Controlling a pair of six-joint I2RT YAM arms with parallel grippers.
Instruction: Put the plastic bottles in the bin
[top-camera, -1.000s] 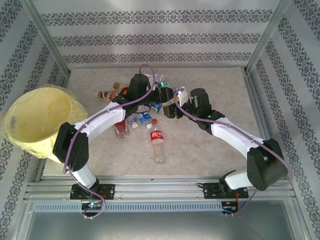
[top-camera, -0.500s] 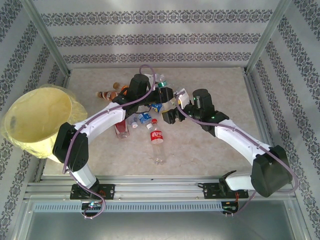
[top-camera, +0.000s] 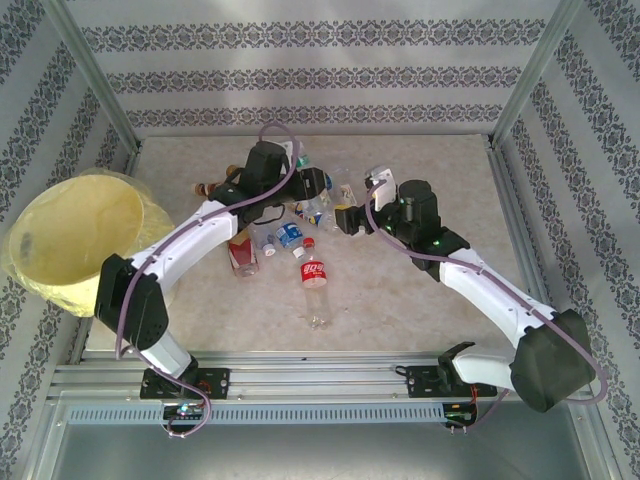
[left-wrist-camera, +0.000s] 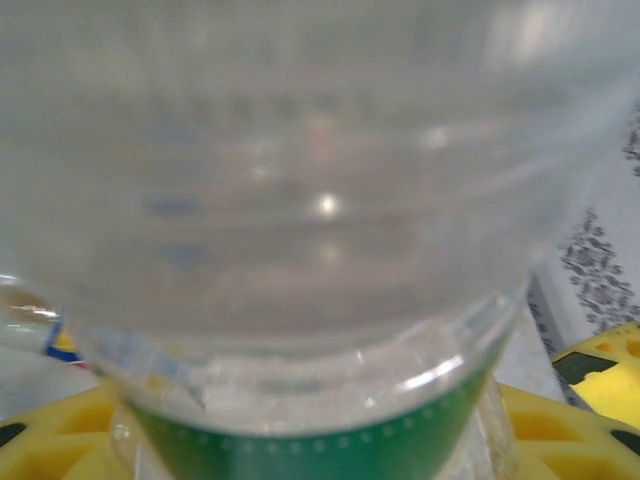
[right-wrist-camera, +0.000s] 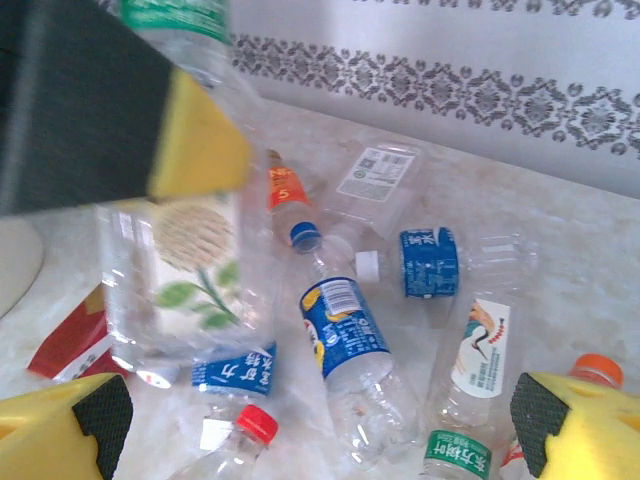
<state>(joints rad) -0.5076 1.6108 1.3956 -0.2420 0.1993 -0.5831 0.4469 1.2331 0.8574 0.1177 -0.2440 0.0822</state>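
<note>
At the far left, beside the worktop (top-camera: 430, 300), the bin (top-camera: 70, 235) is seen standing open, well apart from the action. Further right, the left end effector (top-camera: 312, 186) is clamped on a clear bottle (left-wrist-camera: 300, 200) with a green band, gripped upright, presumably for carrying binward. Below it, the other plastic bottles (right-wrist-camera: 345, 335) are strewn flat. On the right, the right end effector (right-wrist-camera: 320, 425) is held wide apart above them, seemingly ready for a pick.
</note>
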